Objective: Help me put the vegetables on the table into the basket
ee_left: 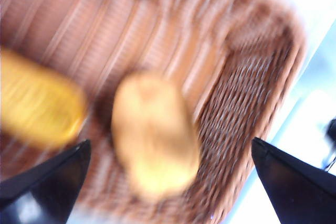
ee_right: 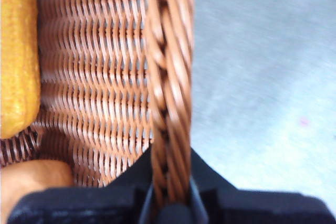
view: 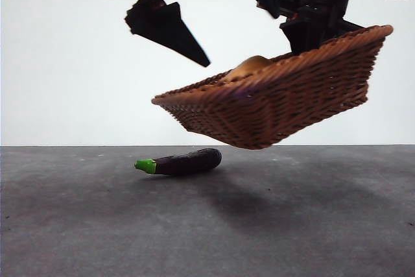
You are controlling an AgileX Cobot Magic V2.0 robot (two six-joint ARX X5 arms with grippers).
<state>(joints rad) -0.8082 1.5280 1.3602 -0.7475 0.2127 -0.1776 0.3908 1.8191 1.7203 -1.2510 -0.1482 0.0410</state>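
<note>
Eggplant (view: 183, 161), slim and glossy purple, lies on the matte grey table (view: 292, 225), below the lifted basket (view: 279, 105). The right gripper (ee_right: 169, 203) pinches the braided wicker rim, holding the basket tilted in the air, probably to bring it nearer. The left gripper (ee_left: 168, 182) hangs spread wide and empty just above the smooth tan potato (ee_left: 155, 135) and bumpy yellow corn (ee_left: 37, 103) inside.

surface: table (view: 78, 225), dark grey, mottled, matte, running flat across the whole width | lying on it: one eggplant (view: 185, 161), slim, dark purple, on its side, green stem end pointing left | position: left of centre, far part of the table, near the back edge where the white wall begins
</note>
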